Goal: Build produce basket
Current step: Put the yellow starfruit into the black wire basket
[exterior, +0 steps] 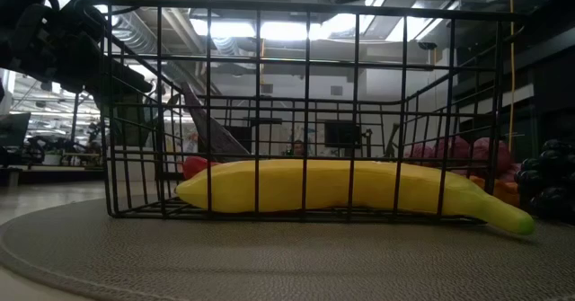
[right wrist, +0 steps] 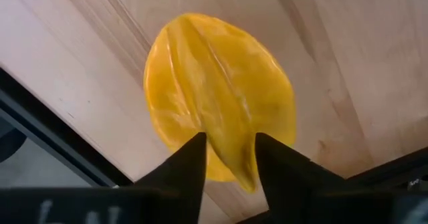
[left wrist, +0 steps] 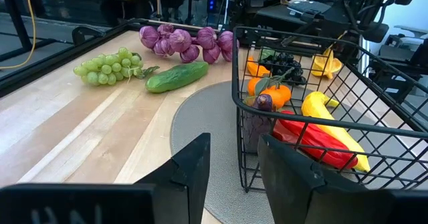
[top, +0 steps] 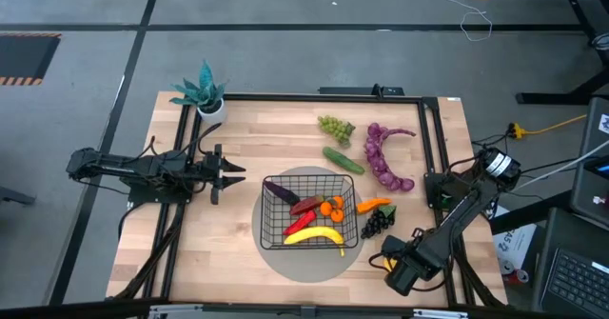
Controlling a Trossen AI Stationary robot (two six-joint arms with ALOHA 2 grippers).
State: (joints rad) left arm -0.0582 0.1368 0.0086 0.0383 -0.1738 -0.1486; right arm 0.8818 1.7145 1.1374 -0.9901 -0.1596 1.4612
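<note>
The black wire basket (top: 309,211) stands on a round grey mat and holds the banana (top: 314,235), red pepper (top: 306,205), eggplant (top: 282,191) and oranges (top: 332,208). The carrot (top: 374,206) and dark grapes (top: 377,224) lie on the table just right of it. The cucumber (top: 343,159), green grapes (top: 335,126) and red onions (top: 384,157) lie on the table farther back. My left gripper (top: 234,175) is open and empty left of the basket. My right gripper (top: 388,262) is closing on the yellow starfruit (right wrist: 217,93) at the near right. My right gripper has one end of the starfruit (right wrist: 231,160) between its two fingers (right wrist: 184,167), coming from above and pointing down. The rest of the fruit spreads out beyond the fingertips over the wooden table. Whether it rests on the table or is lifted, I cannot tell.
A teal potted plant (top: 203,94) stands at the far left corner. A black frame rail (top: 433,148) runs along the table's right side, close to my right arm. Bare wood lies left of the basket (left wrist: 87,124).
</note>
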